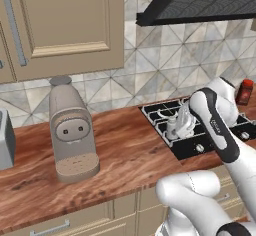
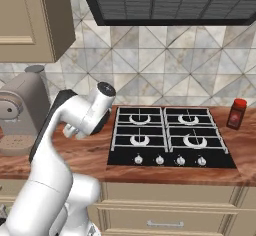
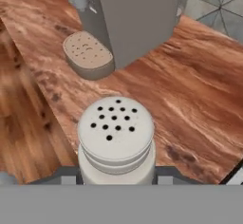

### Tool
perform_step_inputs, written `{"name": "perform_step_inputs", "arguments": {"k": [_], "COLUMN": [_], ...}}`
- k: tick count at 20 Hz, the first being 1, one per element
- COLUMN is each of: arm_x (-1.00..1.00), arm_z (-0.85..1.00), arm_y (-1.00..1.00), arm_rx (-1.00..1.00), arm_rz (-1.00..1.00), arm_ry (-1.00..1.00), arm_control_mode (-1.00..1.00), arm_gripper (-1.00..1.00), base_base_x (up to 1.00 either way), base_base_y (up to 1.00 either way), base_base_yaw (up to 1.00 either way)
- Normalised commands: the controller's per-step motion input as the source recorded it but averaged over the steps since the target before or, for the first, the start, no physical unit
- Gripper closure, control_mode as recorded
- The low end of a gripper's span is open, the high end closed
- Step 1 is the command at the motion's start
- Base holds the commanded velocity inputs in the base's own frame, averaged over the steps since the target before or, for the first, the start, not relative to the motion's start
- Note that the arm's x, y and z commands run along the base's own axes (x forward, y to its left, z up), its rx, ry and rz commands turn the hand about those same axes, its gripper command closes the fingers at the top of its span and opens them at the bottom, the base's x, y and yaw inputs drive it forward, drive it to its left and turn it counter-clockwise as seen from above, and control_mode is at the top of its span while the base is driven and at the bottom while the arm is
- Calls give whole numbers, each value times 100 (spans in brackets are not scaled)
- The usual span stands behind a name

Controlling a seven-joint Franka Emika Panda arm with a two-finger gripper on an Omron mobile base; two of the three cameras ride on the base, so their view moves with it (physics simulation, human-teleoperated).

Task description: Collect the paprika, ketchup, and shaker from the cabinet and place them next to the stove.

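Observation:
My gripper (image 3: 116,176) is shut on the shaker (image 3: 116,137), a pale grey-white cylinder with a holed round top. The shaker (image 1: 172,128) is upright in the air, well clear of the wooden counter. From the right, my arm hides most of the gripper (image 2: 75,130) left of the stove (image 2: 170,136). The paprika (image 1: 244,91), a dark jar with a red cap, stands on the counter right of the stove (image 2: 236,113). The ketchup and the cabinet are out of view.
A beige coffee machine (image 1: 70,130) stands on the counter left of the gripper, and shows close ahead in the hand view (image 3: 137,19). A grey toaster (image 1: 5,140) sits at the far left. Closed wall cabinets (image 1: 65,20) and a black range hood (image 1: 200,0) hang above.

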Motion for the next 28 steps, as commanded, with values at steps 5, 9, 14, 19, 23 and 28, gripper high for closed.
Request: {"name": "perform_step_inputs", "arguments": {"k": [5, 9, 14, 19, 23, 28], "arm_x": [60, 63, 52, 43, 23, 25], "arm_z": [-30, -23, -19, -23, -32, -33], "arm_y": [0, 0, 0, 0, 0, 0], "arm_rx": [2, 6, 5, 1, 0, 0], "arm_rz": [25, 21, 12, 5, 0, 0], "arm_ry": [-7, -1, -3, 0, 0, 0], "arm_control_mode": [-100, -100, -100, -100, -100, -100], "arm_gripper": [100, 100, 100, 100, 100, 100], "base_base_x": [0, 0, 0, 0, 0, 0], "base_base_y": [0, 0, 0, 0, 0, 0], "base_base_yaw": [0, 0, 0, 0, 0, 0]}}
